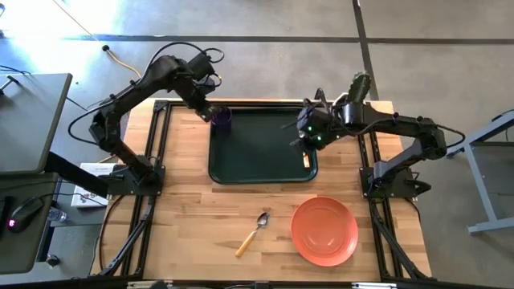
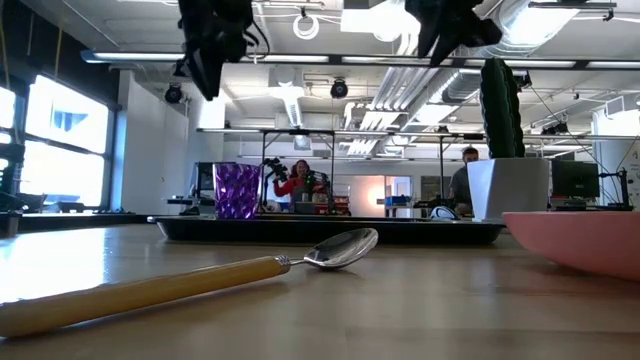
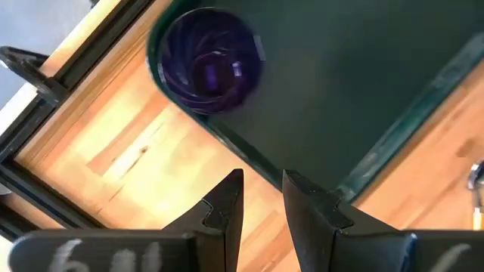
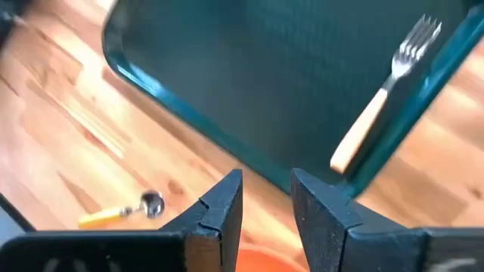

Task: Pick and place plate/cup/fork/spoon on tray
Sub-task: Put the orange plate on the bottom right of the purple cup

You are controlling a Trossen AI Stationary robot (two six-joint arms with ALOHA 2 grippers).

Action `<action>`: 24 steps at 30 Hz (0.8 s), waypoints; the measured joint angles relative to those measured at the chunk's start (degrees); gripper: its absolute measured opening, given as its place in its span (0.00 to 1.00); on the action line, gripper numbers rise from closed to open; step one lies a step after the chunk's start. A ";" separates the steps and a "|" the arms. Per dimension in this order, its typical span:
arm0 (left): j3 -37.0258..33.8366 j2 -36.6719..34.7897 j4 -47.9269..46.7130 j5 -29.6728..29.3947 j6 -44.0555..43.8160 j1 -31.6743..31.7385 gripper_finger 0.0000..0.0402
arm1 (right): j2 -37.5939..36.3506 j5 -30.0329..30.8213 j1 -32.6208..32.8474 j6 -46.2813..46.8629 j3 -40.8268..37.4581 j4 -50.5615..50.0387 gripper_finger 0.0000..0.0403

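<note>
The dark green tray (image 1: 241,172) lies at the table's middle, toward the far edge. The purple cup (image 1: 222,119) stands upright on its base in the tray's far left corner (image 3: 208,60). The fork (image 4: 378,106) lies in the tray by its right rim (image 1: 306,158), handle end just short of the rim. The spoon (image 1: 252,234) lies flat on the table near the front. The salmon plate (image 1: 324,231) rests to its right. My left gripper (image 3: 262,177) hovers above the table just left of the cup, narrowly open and empty. My right gripper (image 4: 266,177) hovers above the tray's right side, narrowly open and empty.
A white pot with a cactus (image 1: 359,88) stands at the far right, beside my right arm. Bare wood lies between the tray and the spoon. People show in the room behind the table in the low view (image 2: 298,180).
</note>
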 joint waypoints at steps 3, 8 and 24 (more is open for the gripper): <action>0.00 -2.14 0.04 -0.05 -0.60 -2.70 0.21 | 0.00 0.16 2.87 4.88 0.00 -1.59 0.26; 0.00 -5.38 0.04 -0.06 -0.60 -8.14 0.21 | 0.00 0.21 8.42 13.77 0.00 -1.78 0.26; -8.45 -18.21 4.10 -0.33 -8.09 -25.29 0.21 | 6.36 -2.81 27.20 47.17 -0.07 -0.73 0.26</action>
